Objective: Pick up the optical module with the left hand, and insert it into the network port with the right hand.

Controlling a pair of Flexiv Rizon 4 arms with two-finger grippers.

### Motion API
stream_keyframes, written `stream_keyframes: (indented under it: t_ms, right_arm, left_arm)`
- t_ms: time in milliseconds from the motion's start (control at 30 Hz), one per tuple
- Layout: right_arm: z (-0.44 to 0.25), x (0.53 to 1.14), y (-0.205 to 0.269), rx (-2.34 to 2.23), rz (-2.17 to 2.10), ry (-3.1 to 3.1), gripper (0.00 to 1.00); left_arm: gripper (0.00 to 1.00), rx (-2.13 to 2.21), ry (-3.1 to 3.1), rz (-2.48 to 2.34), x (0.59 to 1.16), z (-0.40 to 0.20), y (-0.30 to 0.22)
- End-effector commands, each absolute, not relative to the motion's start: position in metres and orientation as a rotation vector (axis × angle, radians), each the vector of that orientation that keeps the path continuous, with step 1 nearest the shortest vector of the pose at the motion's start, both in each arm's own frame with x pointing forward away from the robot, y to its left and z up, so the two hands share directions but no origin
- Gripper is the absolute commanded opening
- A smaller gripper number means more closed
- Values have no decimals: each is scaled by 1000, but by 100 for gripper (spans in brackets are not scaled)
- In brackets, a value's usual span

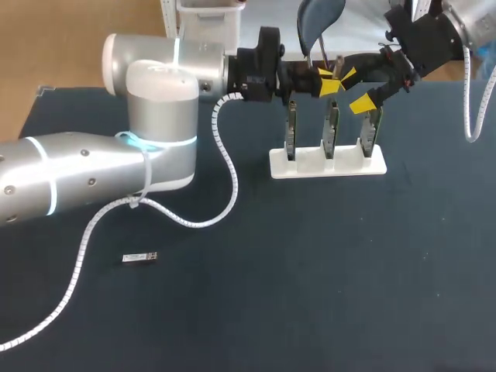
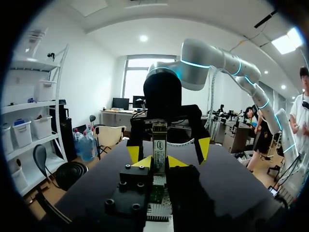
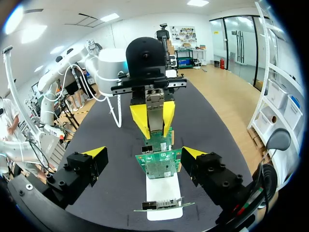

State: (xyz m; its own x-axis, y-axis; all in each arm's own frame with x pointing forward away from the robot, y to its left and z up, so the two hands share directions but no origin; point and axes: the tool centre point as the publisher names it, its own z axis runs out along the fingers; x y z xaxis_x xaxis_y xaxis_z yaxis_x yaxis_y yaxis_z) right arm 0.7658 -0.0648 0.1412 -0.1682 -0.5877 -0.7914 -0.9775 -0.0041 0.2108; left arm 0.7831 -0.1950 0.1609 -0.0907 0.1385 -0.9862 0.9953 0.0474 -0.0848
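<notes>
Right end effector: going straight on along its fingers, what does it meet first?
Likely the optical module in the left end effector, head-on past the green network card. The card may sit below that line; depth is unclear.

The head view looks down from above and behind on the table (image 1: 310,294), its white stand (image 1: 327,164) toward two o'clock, where both wrist views face each other closely, sharing that stand, the left gripper (image 3: 153,118) and the right gripper (image 2: 168,151).
</notes>
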Motion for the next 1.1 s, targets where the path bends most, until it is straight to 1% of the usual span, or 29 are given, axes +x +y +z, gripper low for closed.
stream_keyframes:
  t_ms: [33, 1100]
  right_arm:
    - [141, 763, -65, -1611, 1043, 1794, 100]
    - [141, 763, -65, -1611, 1043, 1794, 100]
  left_arm:
    - [0, 1228, 1400, -1160, 778, 161, -194]
    - [0, 1232, 1421, -1154, 771, 156, -197]
